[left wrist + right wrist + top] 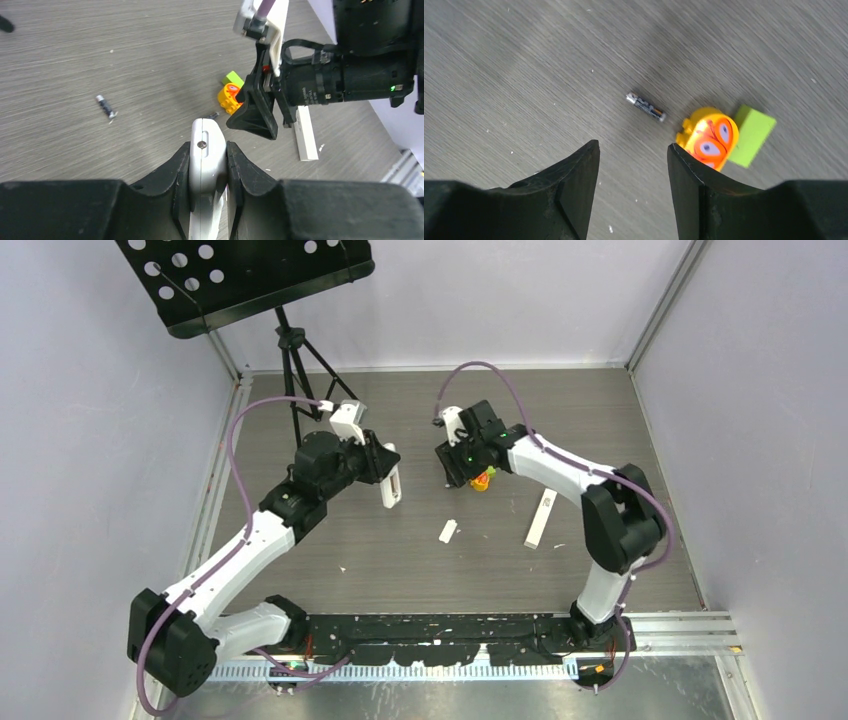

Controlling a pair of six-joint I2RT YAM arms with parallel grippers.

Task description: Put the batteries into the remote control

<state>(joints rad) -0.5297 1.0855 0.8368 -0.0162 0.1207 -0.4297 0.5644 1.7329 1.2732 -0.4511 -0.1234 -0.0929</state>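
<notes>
Dark battery (645, 107) on table (524, 60), outside remote (207, 160)

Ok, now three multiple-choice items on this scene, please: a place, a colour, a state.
1. The battery near the right gripper lies: A) on the table, beside the orange toy; B) between the fingers; C) atop the toy.
2. The block by the toy is: A) blue; B) lime green; C) red.
3. The left gripper is: A) open and empty; B) shut on a battery; C) shut on the white remote.
Key: 1 A, it lies flat on the table; 2 B, plainly lime green; 3 C, both fingers press the remote's sides.
</notes>
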